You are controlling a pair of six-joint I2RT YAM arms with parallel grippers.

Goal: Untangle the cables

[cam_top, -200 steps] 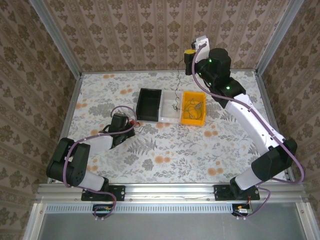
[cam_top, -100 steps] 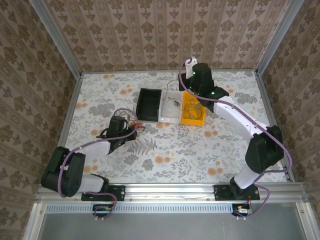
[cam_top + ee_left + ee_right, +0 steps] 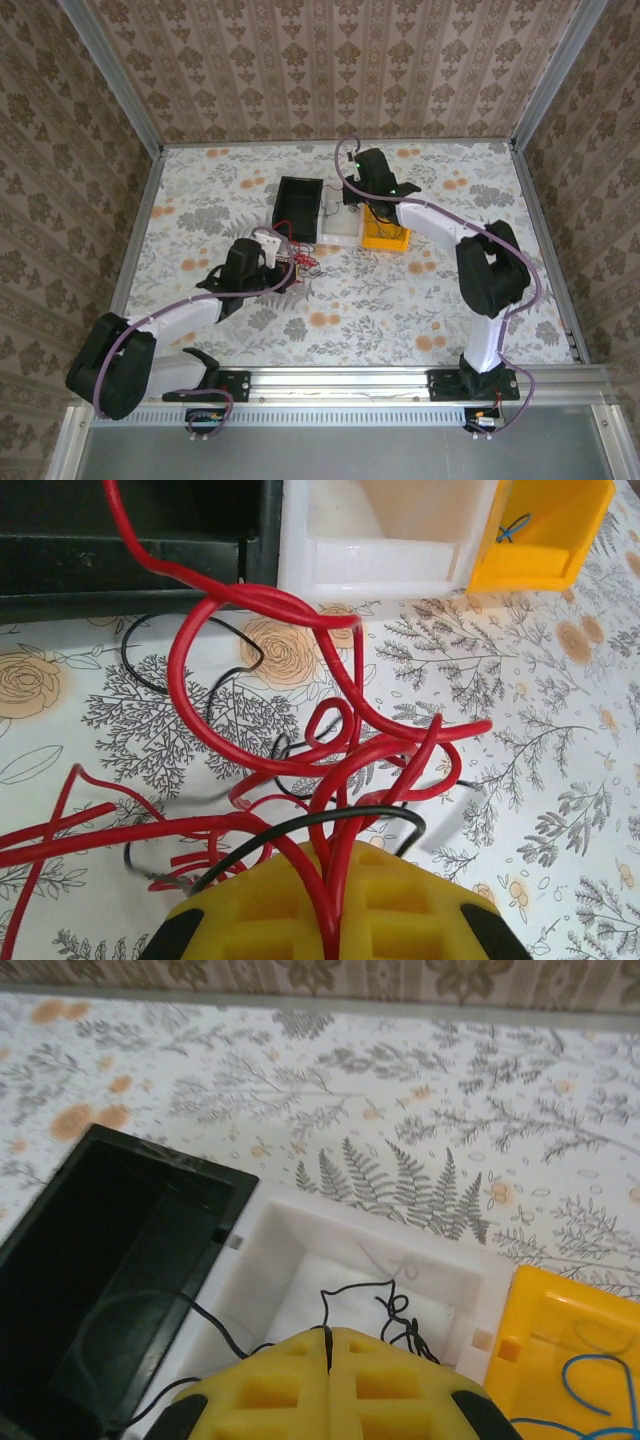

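Three bins in one row: white bin (image 3: 338, 238) in the middle, black bin (image 3: 283, 205) touching its left wall, yellow bin (image 3: 385, 238) touching its right wall. One of each colour.

Two grippers, both with yellow fingers. Left gripper (image 3: 330, 865) on the near side of the white bin (image 3: 380, 540), low over the flowered table (image 3: 200, 190), fingers clamped on the cables (image 3: 300, 740). A tangle of red strands, too knotted to count, with at least one black strand running into the grip beside them. Loops spread on the table between gripper and white bin; one red strand climbing past the black bin (image 3: 130, 560), left of the white one. Same tangle from above (image 3: 300, 262), near the white bin's near-left corner.

Right gripper (image 3: 328, 1335) directly over the white bin (image 3: 300, 1230), fingers pressed together on one thin black wire (image 3: 350, 1295). Curls of that wire lying inside the white bin. One blue wire (image 3: 580, 1370) inside the yellow bin (image 3: 530, 1300), right of the white bin.
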